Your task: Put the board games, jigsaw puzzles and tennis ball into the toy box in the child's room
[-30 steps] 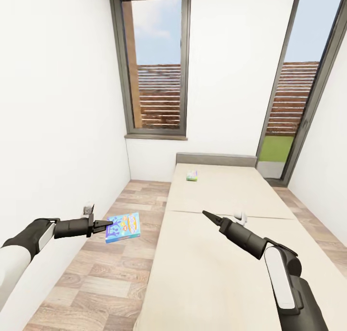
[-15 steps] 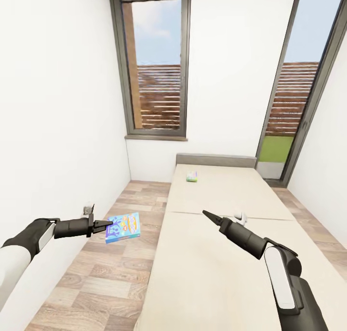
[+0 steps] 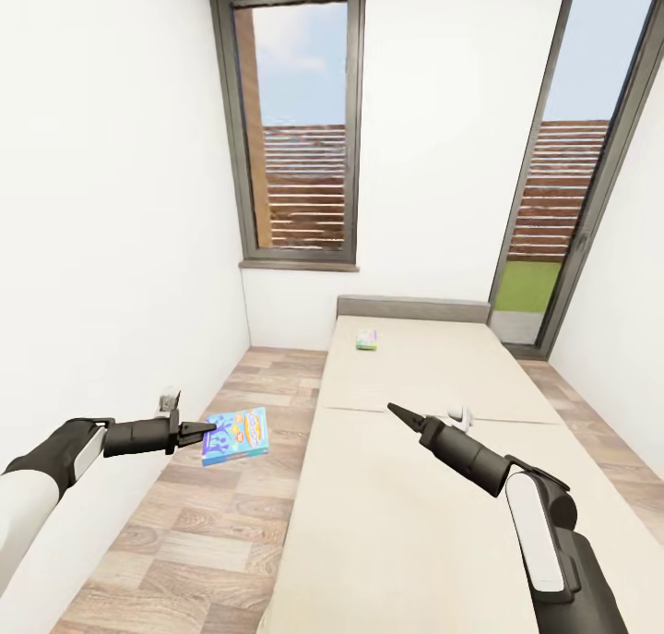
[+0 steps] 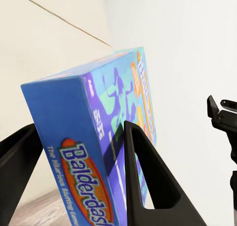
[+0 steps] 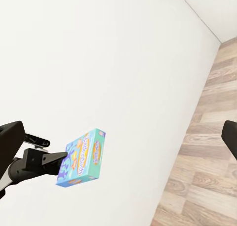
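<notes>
Out over the wood floor (image 3: 184, 542) on the robot's left, the left gripper (image 3: 198, 432) is clamped on one short end of the blue board game (image 3: 236, 435), its two dark fingers (image 4: 143, 176) pressed against opposite faces of the box so that the cover hangs tilted in the air between the white wall (image 3: 101, 246) and the side of the bed (image 3: 406, 523). Over the near half of the beige mattress the right gripper (image 3: 398, 413) points forward with nothing in it, its fingers spread wide apart, so it is open. Farther up the bed, near the grey headboard (image 3: 412, 305), the second board game (image 3: 368, 338), pale and multicoloured, lies flat on the mattress, well apart from both arms. Beyond it stand the tall dark-framed window (image 3: 295, 122) and the glass door (image 3: 563, 200). The step in hand seems to be fetching that second game: the base likely needs to come closer along the bed before the free arm reaches, and the box being thin and flat, the fingers should stay wide open and slide in at an edge. The held game is gripped only at one end, so slow turns would spare it from swinging loose.
</notes>
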You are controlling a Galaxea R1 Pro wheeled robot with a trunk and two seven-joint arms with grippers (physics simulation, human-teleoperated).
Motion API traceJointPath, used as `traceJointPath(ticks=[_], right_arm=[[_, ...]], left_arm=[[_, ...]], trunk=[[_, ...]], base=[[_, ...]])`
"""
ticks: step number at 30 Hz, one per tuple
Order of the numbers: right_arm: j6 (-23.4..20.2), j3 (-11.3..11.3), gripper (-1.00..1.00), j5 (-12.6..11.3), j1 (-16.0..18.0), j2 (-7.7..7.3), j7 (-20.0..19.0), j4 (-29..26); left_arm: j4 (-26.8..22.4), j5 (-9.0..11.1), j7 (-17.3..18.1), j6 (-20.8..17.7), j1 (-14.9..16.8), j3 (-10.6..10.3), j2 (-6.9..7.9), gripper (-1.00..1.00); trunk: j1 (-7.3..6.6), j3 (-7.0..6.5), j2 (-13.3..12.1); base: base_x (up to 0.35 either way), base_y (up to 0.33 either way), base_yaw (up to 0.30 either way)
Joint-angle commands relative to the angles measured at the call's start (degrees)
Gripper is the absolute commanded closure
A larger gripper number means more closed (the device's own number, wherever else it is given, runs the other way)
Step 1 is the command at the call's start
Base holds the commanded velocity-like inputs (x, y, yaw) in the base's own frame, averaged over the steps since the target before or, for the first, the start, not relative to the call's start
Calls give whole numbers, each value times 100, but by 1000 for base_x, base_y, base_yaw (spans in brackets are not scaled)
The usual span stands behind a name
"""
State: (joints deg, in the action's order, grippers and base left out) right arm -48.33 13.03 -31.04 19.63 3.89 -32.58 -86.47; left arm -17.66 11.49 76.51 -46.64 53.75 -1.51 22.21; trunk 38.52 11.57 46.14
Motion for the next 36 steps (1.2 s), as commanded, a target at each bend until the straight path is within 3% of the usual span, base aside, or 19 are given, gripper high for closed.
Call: traceJointPath(ticks=[1,9,36], right_arm=[[-36,15,-100,4,6,6,-24,-2],[-36,15,-100,1,6,6,-29,-2],[-36,15,-100,-2,6,6,-38,-2]], left_arm=[[0,20,13,-56,4,-16,3,100],[0,20,13,-56,4,-15,3,100],[0,20,13,-56,4,-17,3,100]], trunk=[[-21,-10,-35],[-197,-153,-356],[-790,-638,-1439]], base=[[0,0,0],[0,0,-115],[0,0,-273]])
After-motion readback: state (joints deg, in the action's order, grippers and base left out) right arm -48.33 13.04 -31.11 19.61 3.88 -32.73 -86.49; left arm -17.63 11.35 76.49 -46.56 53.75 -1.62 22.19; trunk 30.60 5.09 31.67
